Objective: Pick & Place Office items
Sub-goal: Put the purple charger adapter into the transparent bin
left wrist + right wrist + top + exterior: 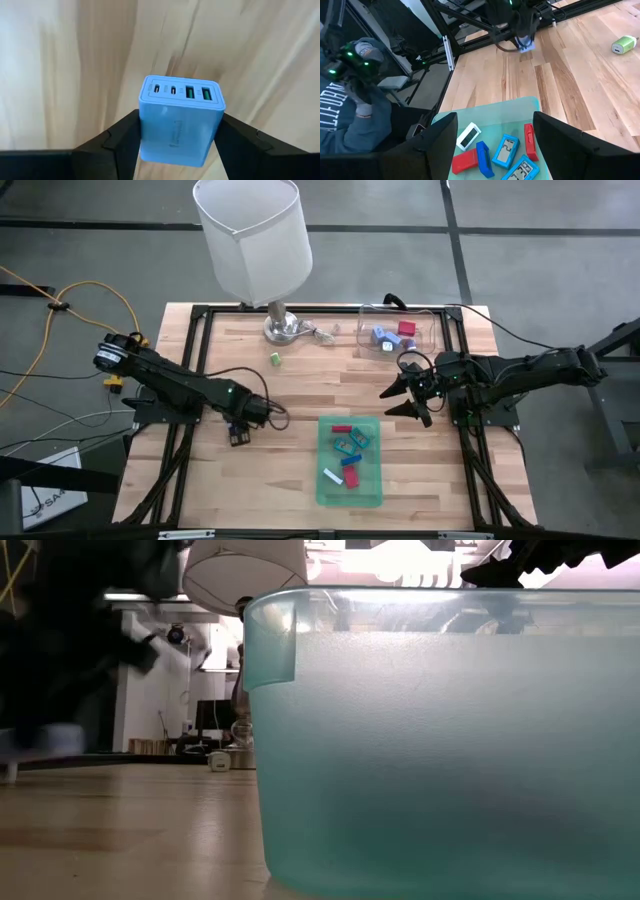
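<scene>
A light-blue charger block (pixel 180 120) with a row of ports on its end sits between the fingers of my left gripper (pixel 240 430), left of the green tray (pixel 372 492); the right wrist view shows it (pixel 525 44) under that arm. The tray holds several office items: red, blue and white pieces (pixel 505 150). A small green item (pixel 274 358) lies alone on the wood. My right gripper (pixel 408 395) hovers open above the tray's far right, touching nothing. More items lie in the clear container (pixel 400 332). My left gripper pinches the blue charger block by its two opposite side faces (pixel 146 131), one dark finger (pixel 120 137) on each. The fingers come from above, pointing down. The block's port end faces up toward the wrist, and it appears clear of the table.
A lamp with a white shade (pixel 250 235) stands at the table's far edge on a metal foot (pixel 283 328). The tray's wall (pixel 450 740) fills most of the low view. A person (pixel 345 100) sits beyond the table's left side. Bare wood lies between tray and lamp.
</scene>
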Controlling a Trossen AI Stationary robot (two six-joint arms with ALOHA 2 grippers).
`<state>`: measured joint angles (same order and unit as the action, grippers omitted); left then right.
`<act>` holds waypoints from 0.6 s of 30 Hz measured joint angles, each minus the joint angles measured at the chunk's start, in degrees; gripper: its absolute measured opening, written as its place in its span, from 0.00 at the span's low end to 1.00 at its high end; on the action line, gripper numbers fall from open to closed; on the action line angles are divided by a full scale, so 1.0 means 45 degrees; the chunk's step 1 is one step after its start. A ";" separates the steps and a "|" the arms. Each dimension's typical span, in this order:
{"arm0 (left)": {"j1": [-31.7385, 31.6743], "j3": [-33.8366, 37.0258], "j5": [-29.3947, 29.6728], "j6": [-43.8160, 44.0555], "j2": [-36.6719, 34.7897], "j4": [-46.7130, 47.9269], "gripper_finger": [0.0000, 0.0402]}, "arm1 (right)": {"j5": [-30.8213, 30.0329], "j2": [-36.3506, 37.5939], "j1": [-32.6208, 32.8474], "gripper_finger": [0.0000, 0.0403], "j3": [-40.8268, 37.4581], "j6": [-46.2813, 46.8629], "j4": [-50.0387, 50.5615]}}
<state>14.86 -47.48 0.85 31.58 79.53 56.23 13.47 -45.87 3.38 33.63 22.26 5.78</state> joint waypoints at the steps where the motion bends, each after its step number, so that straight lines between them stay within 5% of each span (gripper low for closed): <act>1: -0.0105 -0.0370 0.0259 -0.0242 0.0000 -0.0187 0.52 | 0.0001 0.0000 0.0001 0.61 0.0000 0.0000 0.0000; 8: -0.0976 -0.2267 0.1418 -0.2229 -0.0004 -0.3318 0.52 | 0.0000 0.0000 0.0005 0.61 0.0000 0.0000 0.0000; 18: -0.2255 -0.2406 0.1024 -0.3359 0.0039 -0.8207 0.52 | 0.0001 0.0000 0.0005 0.61 0.0000 0.0000 0.0000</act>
<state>4.72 -58.30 5.46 16.47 79.70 19.30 13.48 -45.87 3.40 33.63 22.26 5.78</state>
